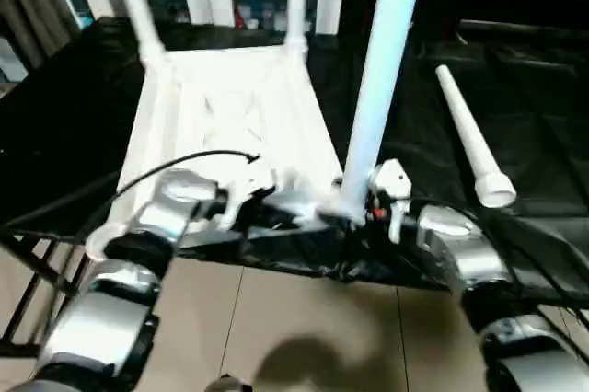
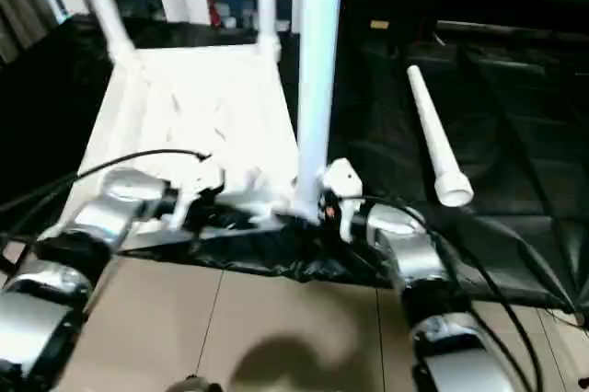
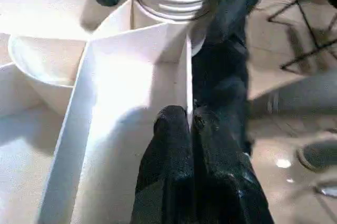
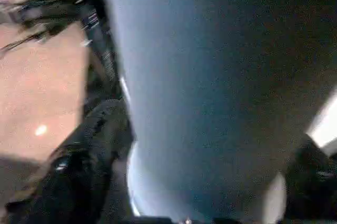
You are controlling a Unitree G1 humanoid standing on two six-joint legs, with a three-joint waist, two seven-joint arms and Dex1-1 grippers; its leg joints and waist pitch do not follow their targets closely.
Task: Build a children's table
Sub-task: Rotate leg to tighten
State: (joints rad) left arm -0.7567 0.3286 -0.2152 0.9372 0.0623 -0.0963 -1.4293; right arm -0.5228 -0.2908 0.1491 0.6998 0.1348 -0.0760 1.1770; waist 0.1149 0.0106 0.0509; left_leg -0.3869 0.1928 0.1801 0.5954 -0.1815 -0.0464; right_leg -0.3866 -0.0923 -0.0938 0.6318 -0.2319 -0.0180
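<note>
The small white plastic children's table (image 1: 230,125) lay upside down on the large black-sheeted work table (image 1: 55,125), its ribbed underside facing up and reaching from the picture centre toward 12 o'clock in the left eye view. Two of its long white tubular legs (image 1: 138,5) stood in the far corner sockets, at about 11 and 12 o'clock.

At 8 o'clock the left gripper (image 3: 190,129) sat at the near edge of the tabletop, its two black fingers pressed together on a thin white rib of the underside.

Just right of centre, a third white leg (image 1: 377,70) rose upright from the near right corner socket, its ribbed base seated there. The right gripper (image 1: 354,208) just right of centre straddled the foot of that leg, fingers spread on either side; whether they touched it cannot be told.

At 3 o'clock a fourth white tubular leg (image 1: 471,148) lay loose on the black sheet, well apart from the tabletop.
</note>
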